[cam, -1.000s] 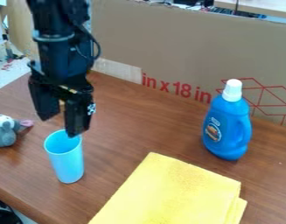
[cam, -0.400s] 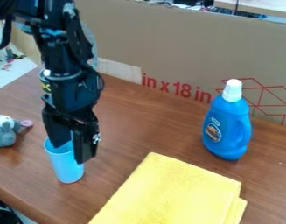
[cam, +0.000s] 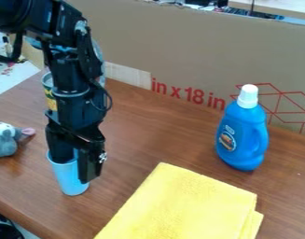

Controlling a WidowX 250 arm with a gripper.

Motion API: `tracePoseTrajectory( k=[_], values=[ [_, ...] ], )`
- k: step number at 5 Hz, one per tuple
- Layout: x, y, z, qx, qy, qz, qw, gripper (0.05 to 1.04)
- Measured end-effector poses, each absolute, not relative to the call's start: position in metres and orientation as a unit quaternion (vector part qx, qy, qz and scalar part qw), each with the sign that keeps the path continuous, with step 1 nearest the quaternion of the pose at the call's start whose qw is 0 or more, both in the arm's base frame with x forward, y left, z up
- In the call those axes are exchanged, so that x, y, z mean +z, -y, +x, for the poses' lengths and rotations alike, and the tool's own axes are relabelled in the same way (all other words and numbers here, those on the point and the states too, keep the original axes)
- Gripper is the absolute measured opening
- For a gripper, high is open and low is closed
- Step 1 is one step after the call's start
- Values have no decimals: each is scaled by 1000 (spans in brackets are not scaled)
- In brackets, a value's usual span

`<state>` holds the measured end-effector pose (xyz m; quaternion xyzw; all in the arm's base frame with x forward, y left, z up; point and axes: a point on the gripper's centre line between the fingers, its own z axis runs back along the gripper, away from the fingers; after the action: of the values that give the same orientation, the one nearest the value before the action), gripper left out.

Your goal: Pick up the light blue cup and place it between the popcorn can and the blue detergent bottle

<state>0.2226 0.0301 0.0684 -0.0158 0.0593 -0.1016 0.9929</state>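
My end effector [cam: 73, 171] is down at the blue cup [cam: 68, 179], its fingers well apart across the rim; I can't tell if they touch it. The cup stands on the left of the surface [cam: 148, 133], between the grey plush toy [cam: 3, 144] to its left and the yellow cloth [cam: 185, 200]. Far right, a blue bottle [cam: 243, 135] stands before the cardboard [cam: 192, 51]

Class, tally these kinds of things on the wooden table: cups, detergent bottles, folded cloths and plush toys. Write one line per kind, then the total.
Cups: 1, the light blue cup
Detergent bottles: 1, the blue bottle
Folded cloths: 1, the yellow cloth
Plush toys: 1, the grey plush toy
Total: 4
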Motion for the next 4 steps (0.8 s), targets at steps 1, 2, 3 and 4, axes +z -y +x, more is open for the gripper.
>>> tracePoseTrajectory(
  k=[1, 2, 3, 4],
  values=[
    [60, -29, 222, -102, -73, -22, 992, 660],
    [61, -34, 219, -99, -97, -38, 990, 360],
    [69, -35, 225, -121, -103, -37, 987, 157],
    [94, -17, 244, -181, -106, -4, 978, 88]
  ],
)
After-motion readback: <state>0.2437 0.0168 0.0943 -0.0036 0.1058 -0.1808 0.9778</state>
